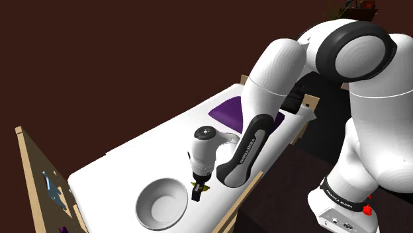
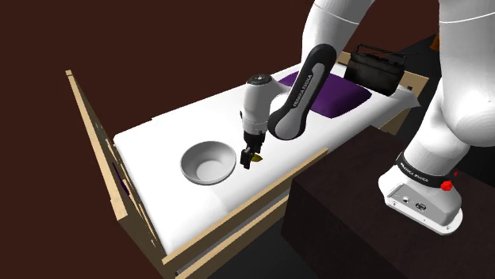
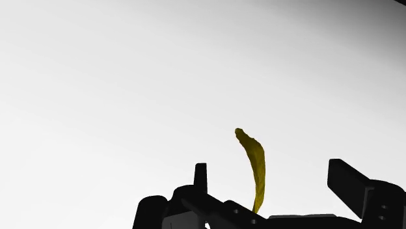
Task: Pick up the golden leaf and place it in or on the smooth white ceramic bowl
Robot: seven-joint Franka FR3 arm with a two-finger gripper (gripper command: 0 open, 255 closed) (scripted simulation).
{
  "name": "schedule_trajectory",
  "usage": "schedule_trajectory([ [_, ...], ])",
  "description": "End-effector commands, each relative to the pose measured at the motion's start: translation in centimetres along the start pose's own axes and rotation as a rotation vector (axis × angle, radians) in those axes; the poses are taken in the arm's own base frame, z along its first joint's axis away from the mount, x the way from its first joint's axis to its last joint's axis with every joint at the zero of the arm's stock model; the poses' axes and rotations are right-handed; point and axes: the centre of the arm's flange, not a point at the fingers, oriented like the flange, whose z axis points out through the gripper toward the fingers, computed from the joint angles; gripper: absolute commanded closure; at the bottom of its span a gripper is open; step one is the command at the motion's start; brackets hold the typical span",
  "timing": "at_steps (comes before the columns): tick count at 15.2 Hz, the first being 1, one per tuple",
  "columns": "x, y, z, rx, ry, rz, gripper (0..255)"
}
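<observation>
Fingers (image 3: 351, 185) of the black gripper (image 3: 270, 168) stood spread either side of the golden leaf (image 3: 258, 162), not touching it, just beside the white bowl (image 1: 139, 202). Thin, light and probably limp, it seemed best pinched mid-blade.

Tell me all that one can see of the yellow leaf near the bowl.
The leaf is yellow-gold, narrow and curved, tapering to a point. It rests on the white surface beside the bowl, apart from it. It sits between the fingers of the open pincer, and neither finger seems to touch it.
</observation>
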Motion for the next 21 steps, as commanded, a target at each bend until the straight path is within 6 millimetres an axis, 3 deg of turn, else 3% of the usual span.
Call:
schedule_trajectory([
  [1,0.0,0.0,0.1,0.0,0.0,0.0,0],
  [4,0.0,0.0,0.0,0.0,0.0,0.0,0],
  [5,0.0,0.0,0.0,0.0,0.0,0.0,255],
  [14,0.0,0.0,0.1,0.0,0.0,0.0,255],
  [21,0.2,0.0,-3.6,0.0,0.0,0.0,255],
])
